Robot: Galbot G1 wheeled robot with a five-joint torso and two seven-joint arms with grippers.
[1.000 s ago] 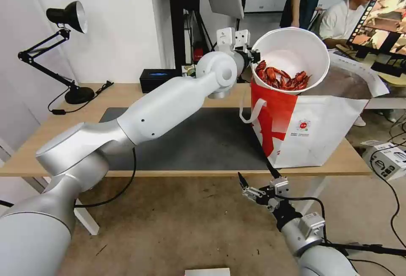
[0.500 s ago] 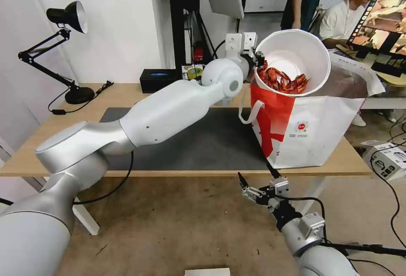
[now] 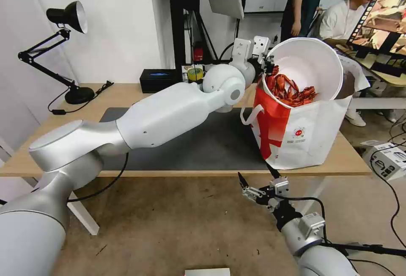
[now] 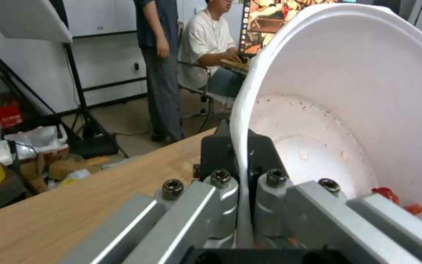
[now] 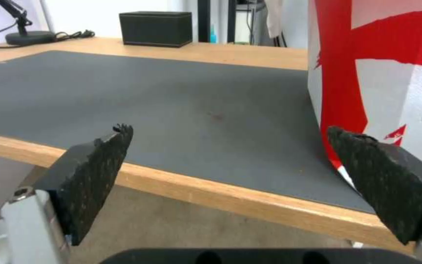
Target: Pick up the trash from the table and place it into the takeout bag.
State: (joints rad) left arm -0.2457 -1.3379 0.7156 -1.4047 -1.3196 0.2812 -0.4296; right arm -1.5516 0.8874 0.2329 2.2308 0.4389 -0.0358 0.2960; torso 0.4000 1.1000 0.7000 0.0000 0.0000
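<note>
While tipped over the takeout bag (image 3: 308, 136), white bowl (image 3: 313, 62) of red shells, left tool (image 3: 267, 62) pinching its rim.

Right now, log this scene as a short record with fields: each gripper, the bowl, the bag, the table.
left gripper: shut on the rim of the white bowl, held above the bag's mouth
white bowl: tipped steeply on its side, red crayfish shells piled at its low edge
takeout bag: upright on the table's right end, mouth open
right gripper: open, low in front of the table edge, holding nothing
table: dark mat; black box and desk lamp at the back
</note>
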